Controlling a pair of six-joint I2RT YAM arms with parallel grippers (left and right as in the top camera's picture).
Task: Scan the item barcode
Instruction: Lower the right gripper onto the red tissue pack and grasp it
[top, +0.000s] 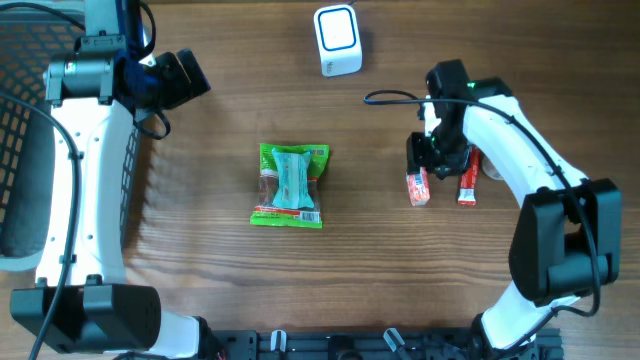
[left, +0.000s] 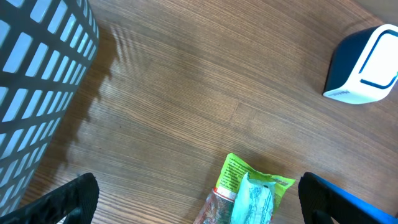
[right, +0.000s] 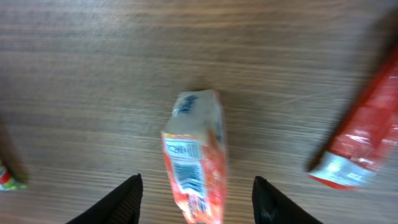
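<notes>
Right gripper (right: 196, 179) straddles the orange packet (right: 193, 143), fingers apart, barcode up, likely lining up a grab. Scanner (top: 337, 40) at its 11 o'clock; left gripper (left: 198, 180) wide open, idle.

Bright wrappers on a brown, fine-grained tabletop (top: 200, 270).
The middle packet (top: 290, 186) shows lime green with a pale teal centre and a red strip along one end. The small pouch (right: 194, 163) is orange-red with a whitish end and a black-and-white barcode, and the stick pack (right: 360, 134) is red with a silvery tip. The scanner (top: 337, 40) is white with dark blue sides, the basket (left: 37, 68) is a black grid, and the left arm (top: 75, 200) and right arm (top: 510, 130) gleam white with black joints.
</notes>
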